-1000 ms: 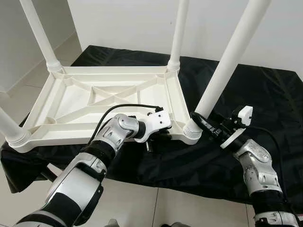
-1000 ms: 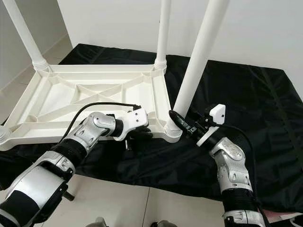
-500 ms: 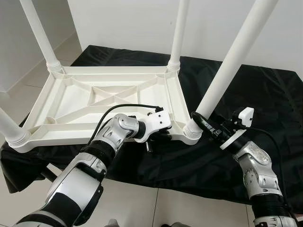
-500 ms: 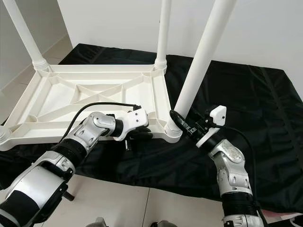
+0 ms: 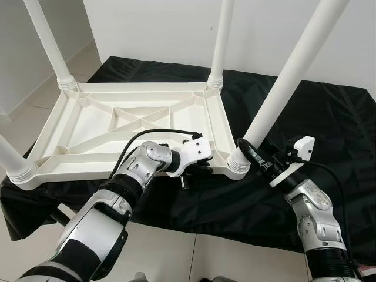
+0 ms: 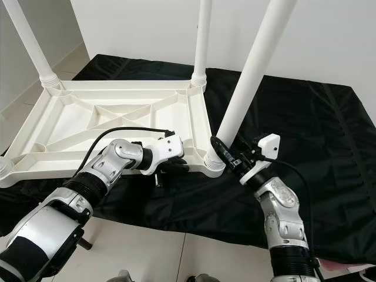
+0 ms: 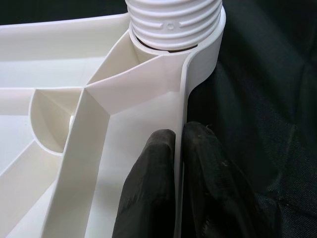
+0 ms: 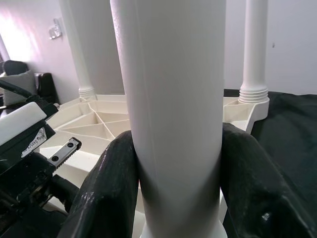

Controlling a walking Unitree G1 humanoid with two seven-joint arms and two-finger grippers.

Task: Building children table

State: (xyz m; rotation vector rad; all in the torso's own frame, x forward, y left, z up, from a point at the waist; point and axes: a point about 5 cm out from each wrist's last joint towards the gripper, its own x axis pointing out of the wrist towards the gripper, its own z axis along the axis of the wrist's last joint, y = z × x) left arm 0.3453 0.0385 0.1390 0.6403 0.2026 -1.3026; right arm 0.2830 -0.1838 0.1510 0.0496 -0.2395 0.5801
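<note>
A white plastic children's table (image 5: 117,126) lies upside down on a black cloth, with its legs pointing up. The front right leg (image 5: 288,76) leans slightly to the right in its corner socket (image 5: 238,164). My right gripper (image 5: 248,153) is shut on this leg just above the socket. In the right wrist view, the black fingers (image 8: 111,183) press both sides of the leg (image 8: 173,99). My left gripper (image 5: 201,168) is shut on the table's front rim (image 7: 181,119), close to the same corner. One finger (image 7: 148,183) is inside the rim and one is outside.
Three more white legs stand up: back left (image 5: 50,44), back right (image 5: 220,41) and front left (image 5: 12,158). The black cloth (image 5: 317,117) hangs over the front edge above a tiled floor (image 5: 176,252). A white wall stands close behind.
My right forearm has swung a little to the left and its wrist has turned around the leg. The leg's top now leans slightly further right. The left arm has not moved.
</note>
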